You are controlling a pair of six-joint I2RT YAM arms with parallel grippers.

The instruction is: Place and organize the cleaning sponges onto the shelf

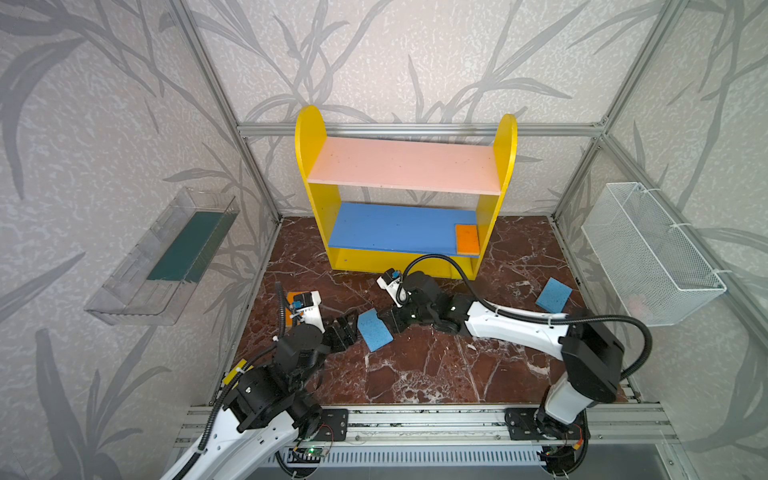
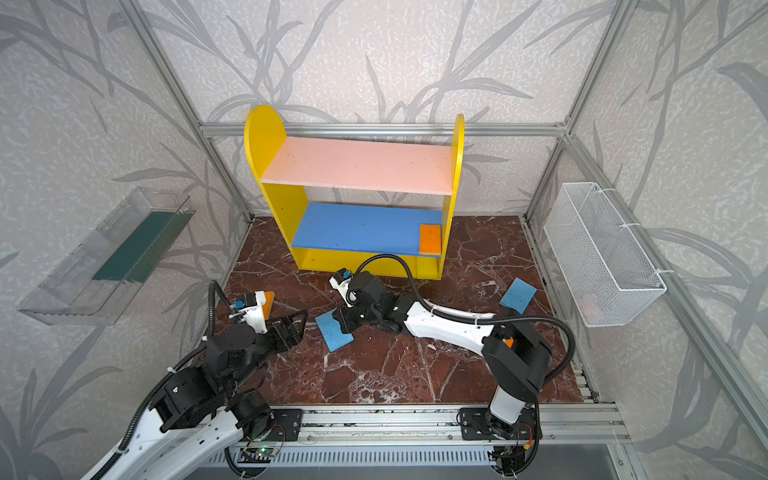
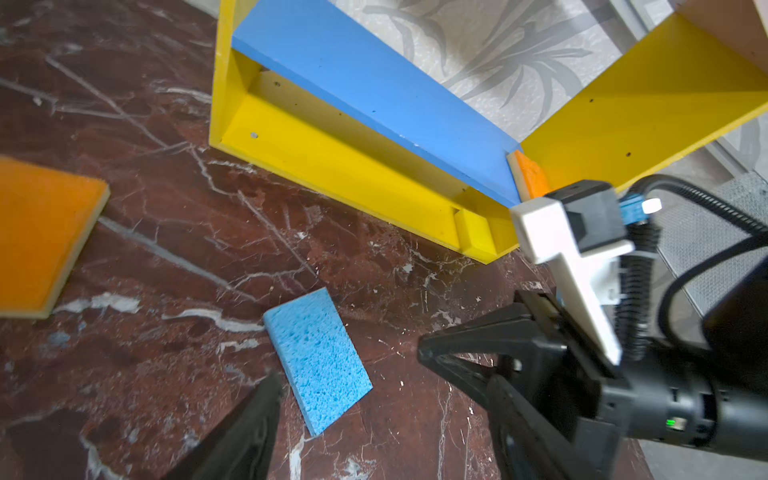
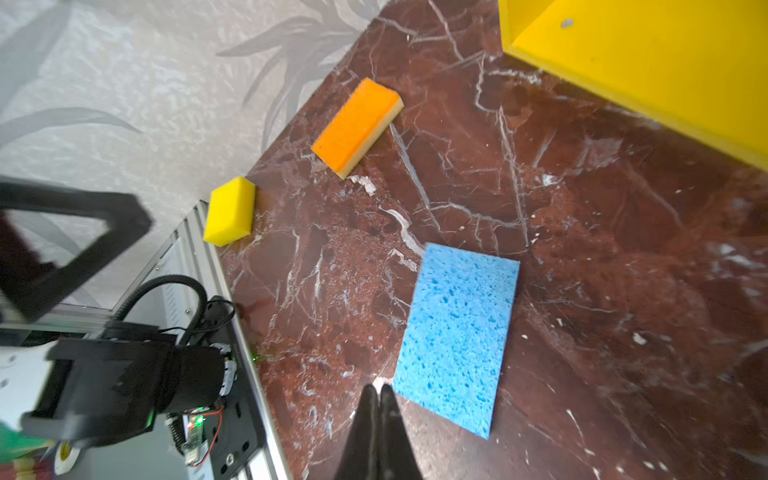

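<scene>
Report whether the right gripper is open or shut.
Shut. In the right wrist view the black right gripper has its tips pressed together, nothing between them, beside the flat light blue porous sponge.

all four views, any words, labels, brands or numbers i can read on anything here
No text in any view can be read.
shelf: plain painted boards, no label.
blue sponge, orange sponge, yellow sponge: no brand print shows.
circuit board by the rail: any print is too small to read.
</scene>
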